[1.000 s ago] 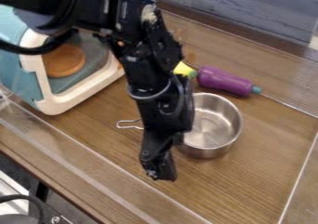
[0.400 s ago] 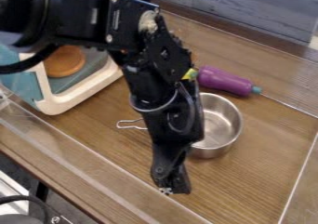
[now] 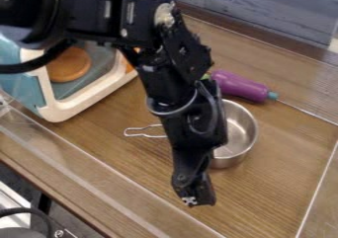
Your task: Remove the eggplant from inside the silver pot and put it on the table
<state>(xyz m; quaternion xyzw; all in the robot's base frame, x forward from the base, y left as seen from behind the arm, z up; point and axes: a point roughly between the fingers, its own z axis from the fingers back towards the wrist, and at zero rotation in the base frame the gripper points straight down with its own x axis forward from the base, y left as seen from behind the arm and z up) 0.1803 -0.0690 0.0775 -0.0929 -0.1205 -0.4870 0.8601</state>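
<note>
The purple eggplant [image 3: 243, 85] with its blue-green stem cap lies on the brown table [image 3: 284, 173], just behind the silver pot [image 3: 239, 135] and outside it. The pot looks empty; the black arm covers its left part, and its wire handle [image 3: 137, 133] sticks out to the left. My gripper [image 3: 196, 195] points down in front of the pot, close above the tabletop near the front edge. It is shut and nothing shows between its fingers.
A teal-and-white toy microwave [image 3: 59, 79] stands at the left. Clear glossy rails [image 3: 79, 178] run along the table's front and right edges. The bulky black arm [image 3: 165, 74] reaches over the middle of the table from the upper left.
The gripper has swung from the pot's left front to the right and nearer the front edge. The eggplant and pot have not moved.
</note>
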